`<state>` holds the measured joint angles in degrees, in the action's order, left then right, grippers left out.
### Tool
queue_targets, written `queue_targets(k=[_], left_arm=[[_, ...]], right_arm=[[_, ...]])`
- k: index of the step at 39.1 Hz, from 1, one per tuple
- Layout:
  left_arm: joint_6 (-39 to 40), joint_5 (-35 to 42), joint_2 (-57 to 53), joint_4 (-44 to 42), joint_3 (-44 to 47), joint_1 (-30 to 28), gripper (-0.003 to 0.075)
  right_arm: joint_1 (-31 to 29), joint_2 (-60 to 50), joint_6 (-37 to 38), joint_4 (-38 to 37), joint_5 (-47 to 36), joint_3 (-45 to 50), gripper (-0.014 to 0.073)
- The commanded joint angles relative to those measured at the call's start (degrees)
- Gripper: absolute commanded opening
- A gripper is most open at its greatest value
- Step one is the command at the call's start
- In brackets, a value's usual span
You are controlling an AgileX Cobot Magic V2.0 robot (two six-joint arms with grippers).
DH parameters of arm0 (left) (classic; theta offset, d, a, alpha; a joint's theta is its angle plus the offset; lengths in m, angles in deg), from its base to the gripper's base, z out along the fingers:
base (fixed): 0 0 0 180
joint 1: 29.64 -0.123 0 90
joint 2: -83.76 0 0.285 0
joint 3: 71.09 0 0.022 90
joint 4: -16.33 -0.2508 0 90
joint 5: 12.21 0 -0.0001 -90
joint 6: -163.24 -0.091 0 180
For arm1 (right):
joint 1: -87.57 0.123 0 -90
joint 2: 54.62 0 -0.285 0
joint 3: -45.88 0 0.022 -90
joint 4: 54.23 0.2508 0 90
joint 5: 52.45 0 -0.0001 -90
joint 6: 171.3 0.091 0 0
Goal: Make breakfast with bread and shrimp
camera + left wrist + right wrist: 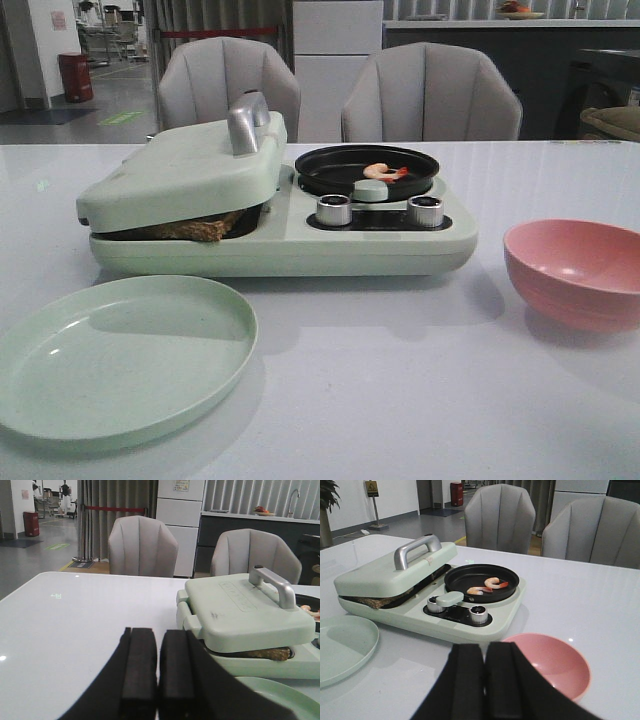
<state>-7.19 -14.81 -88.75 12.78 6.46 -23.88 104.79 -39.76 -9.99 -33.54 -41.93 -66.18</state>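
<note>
The bread point(205, 229) is clamped under the shut lid point(180, 170) of a pale green breakfast maker; only its brown edge shows point(270, 654) point(375, 601). The shrimp point(383, 171), pale orange with a red tail, lies in the maker's round black pan point(330, 172). In the right wrist view two curled pink pieces point(495, 582) lie there side by side. My left gripper point(159, 632) is shut and empty, over the table left of the maker. My right gripper point(486, 647) is shut and empty, in front of the maker near the pink bowl. Neither gripper appears in the front view.
An empty pale green plate point(120, 350) sits in front of the maker at the left. An empty pink bowl point(575, 270) stands at the right. Two silver knobs point(334, 209) are on the maker's front. Two grey chairs point(430, 95) stand behind the table.
</note>
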Motion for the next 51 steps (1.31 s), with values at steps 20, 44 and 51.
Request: queue_targets(k=[20, 44, 51], left_arm=[[0.4, 4.2, -1.0, 0.1, 1.2, 0.0, 0.0114], [0.4, 4.2, -1.0, 0.1, 1.2, 0.0, 0.0114], [0.4, 4.2, -1.0, 0.1, 1.2, 0.0, 0.0114]], right_arm=[[-9.2, -7.2, 20.2, -22.9, -7.1, 5.5, 0.0141], [-14.3, -8.9, 20.6, -20.7, -11.3, 9.9, 0.0141], [-14.3, -8.9, 20.6, -20.7, -11.3, 9.9, 0.0141]])
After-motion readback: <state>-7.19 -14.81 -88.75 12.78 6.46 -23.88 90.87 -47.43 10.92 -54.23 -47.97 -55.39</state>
